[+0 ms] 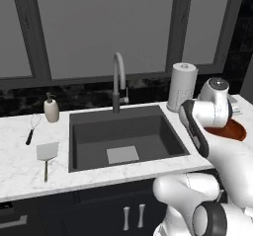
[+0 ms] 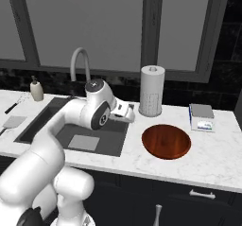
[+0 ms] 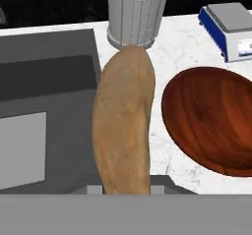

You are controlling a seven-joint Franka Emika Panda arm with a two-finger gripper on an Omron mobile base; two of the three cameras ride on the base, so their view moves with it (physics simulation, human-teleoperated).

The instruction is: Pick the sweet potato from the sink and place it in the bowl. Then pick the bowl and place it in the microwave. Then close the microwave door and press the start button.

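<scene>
Left base view sits behind me, looking down over the sink (image 1: 126,136) and counter (image 1: 20,156). Right base view looks from my other side, sharing sink, towel roll (image 2: 151,91) and bowl (image 2: 166,141). My hand view is close, facing the bowl and roll across the sink's corner.

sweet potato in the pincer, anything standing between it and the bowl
Nothing visible does. The tan-orange elongated sweet potato is held in the pincer over the right edge of the dark grey sink. Only bare white marble counter lies between it and the glossy reddish-brown wooden bowl. The white paper towel roll stands further back, off that line.
</scene>
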